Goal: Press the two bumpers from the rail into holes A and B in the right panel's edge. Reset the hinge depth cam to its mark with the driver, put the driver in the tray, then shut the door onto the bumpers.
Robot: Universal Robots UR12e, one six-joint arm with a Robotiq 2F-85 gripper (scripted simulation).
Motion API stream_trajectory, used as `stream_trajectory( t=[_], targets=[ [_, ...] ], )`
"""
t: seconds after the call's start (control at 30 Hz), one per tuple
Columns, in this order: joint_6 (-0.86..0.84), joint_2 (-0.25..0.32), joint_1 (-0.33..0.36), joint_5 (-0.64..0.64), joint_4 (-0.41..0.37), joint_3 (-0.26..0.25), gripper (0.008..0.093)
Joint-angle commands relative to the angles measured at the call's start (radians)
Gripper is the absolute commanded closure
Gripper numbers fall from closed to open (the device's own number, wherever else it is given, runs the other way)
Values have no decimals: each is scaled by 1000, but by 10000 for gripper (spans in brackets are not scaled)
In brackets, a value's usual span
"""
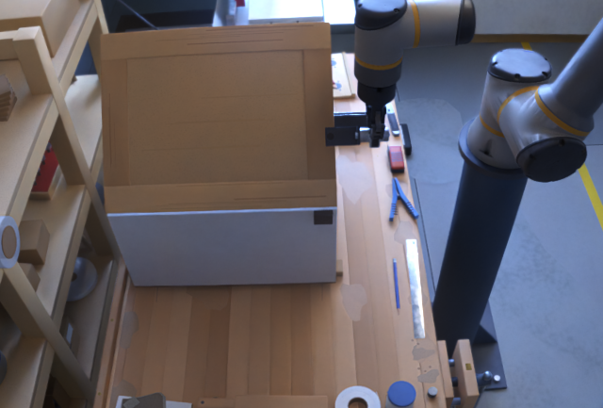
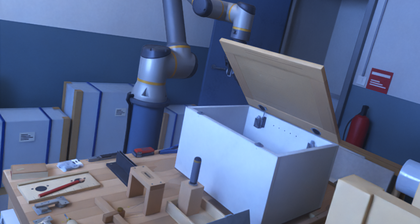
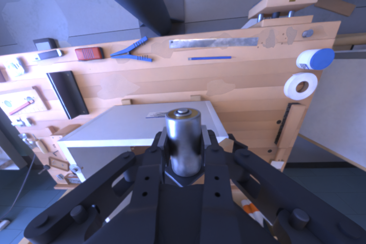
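The door's metal handle knob (image 3: 183, 141) sits in my gripper (image 3: 183, 135), which is closed around it beside the free edge of the wooden door (image 1: 216, 106). The door (image 2: 280, 83) stands tilted open above the white cabinet (image 2: 253, 157), hinged along the far side. Two small dark bumpers (image 2: 259, 144) (image 2: 201, 113) sit on the near panel's top edge. The driver (image 2: 194, 170) stands upright in a wooden block in the tray at the front of the bench. The hinge hardware (image 2: 259, 121) shows inside the cabinet.
The robot's column (image 1: 477, 248) rises beside the bench. Along that bench edge lie blue pliers (image 1: 402, 199), a red block (image 1: 396, 158), a steel ruler (image 1: 414, 287) and a blue pencil (image 1: 396, 283). A tape roll and a blue-lidded white tub lie at the near corner. Wooden shelving (image 1: 39, 150) stands on the opposite side.
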Motion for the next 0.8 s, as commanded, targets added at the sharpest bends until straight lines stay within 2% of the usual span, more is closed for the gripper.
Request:
stream_trajectory(
  t=[0.0,0.77],
  targets=[
    [-2,-1,-1,5,0,-1,934],
    [-49,-9,-48,5,-23,30,934]
  ],
)
